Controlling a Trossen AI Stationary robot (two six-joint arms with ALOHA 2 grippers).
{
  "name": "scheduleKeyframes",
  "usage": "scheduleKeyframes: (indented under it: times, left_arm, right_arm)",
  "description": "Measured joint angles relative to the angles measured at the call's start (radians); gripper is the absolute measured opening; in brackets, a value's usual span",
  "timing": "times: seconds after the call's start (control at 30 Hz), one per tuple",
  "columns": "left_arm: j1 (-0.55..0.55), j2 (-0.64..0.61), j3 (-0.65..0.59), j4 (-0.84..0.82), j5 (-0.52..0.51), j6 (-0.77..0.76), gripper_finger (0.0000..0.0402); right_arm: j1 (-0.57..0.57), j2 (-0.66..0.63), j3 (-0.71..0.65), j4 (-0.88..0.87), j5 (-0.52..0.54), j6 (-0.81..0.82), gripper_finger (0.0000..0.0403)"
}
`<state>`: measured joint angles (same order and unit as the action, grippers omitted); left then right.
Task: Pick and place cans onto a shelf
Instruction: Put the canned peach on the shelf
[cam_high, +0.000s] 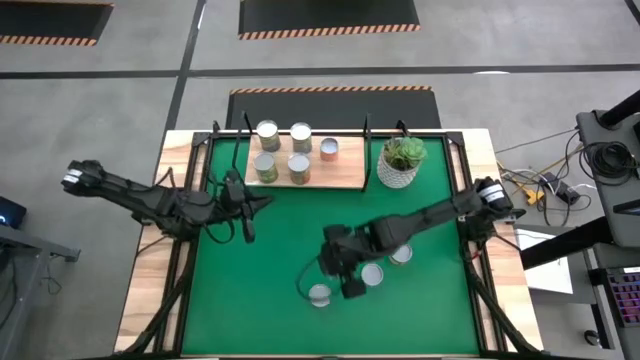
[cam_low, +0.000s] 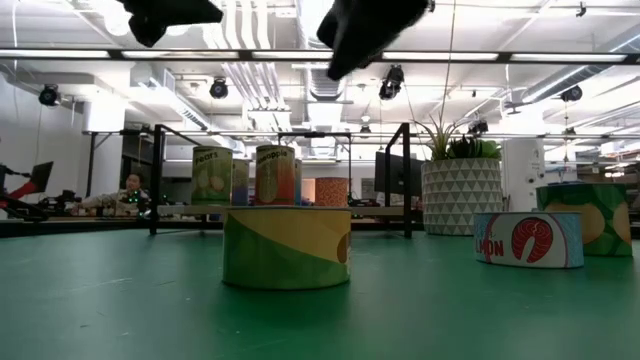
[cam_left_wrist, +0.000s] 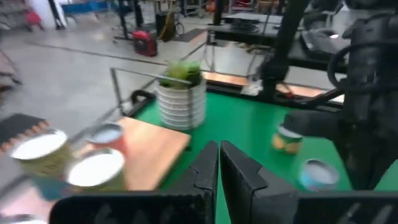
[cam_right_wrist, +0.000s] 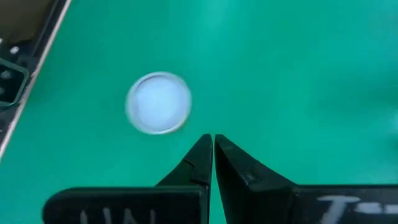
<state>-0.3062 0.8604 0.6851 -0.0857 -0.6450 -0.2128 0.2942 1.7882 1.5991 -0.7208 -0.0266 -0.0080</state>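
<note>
Progress: in the overhead view you have five cans (cam_high: 283, 152) standing on the shelf (cam_high: 345, 172) in the upper middle of the frame, four grouped at its left part and a fifth, with an orange side, near its centre. Three cans are left on the green mat (cam_high: 270, 270) in the lower middle of the frame: one at lower left (cam_high: 319, 295), one in the middle (cam_high: 372, 274), and one at upper right (cam_high: 401, 255) partly under the right arm. By that count the job looks a little over half done.

Left gripper (cam_high: 262, 201): it hangs at the left of centre, just below the shelf's left end. Your left wrist camera shows the fingers (cam_left_wrist: 205, 163) pressed together with nothing between them.

Right gripper (cam_high: 350, 285): it hovers over the mat in the lower middle of the frame, between the lower-left can and the middle one. The right wrist camera shows its fingers (cam_right_wrist: 200, 155) closed on each other, empty, with one silver can top (cam_right_wrist: 158, 102) just beside the tips and not touched.

The plant pot (cam_high: 401, 160) stands at the right end of the shelf.
</note>
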Motion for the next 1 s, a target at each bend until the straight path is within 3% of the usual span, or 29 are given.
scheduleKeyframes:
  times: [0.33,0.63,1.0]
  left_arm:
    - [-0.213,0.273,-0.023,0.31,0.003,-0.095,0.0]
    - [-0.328,0.428,0.073,0.315,0.002,-0.194,0.0]
    - [-0.431,0.632,0.192,0.311,0.002,-0.336,0.0]
  right_arm:
    - [0.101,0.0,-0.013,0.012,0.069,0.011,0.0009]
    - [0.175,0.0,-0.144,0.241,0.107,-0.03,0.0009]
    - [0.212,0.0,-0.262,0.28,0.185,0.034,0.0009]
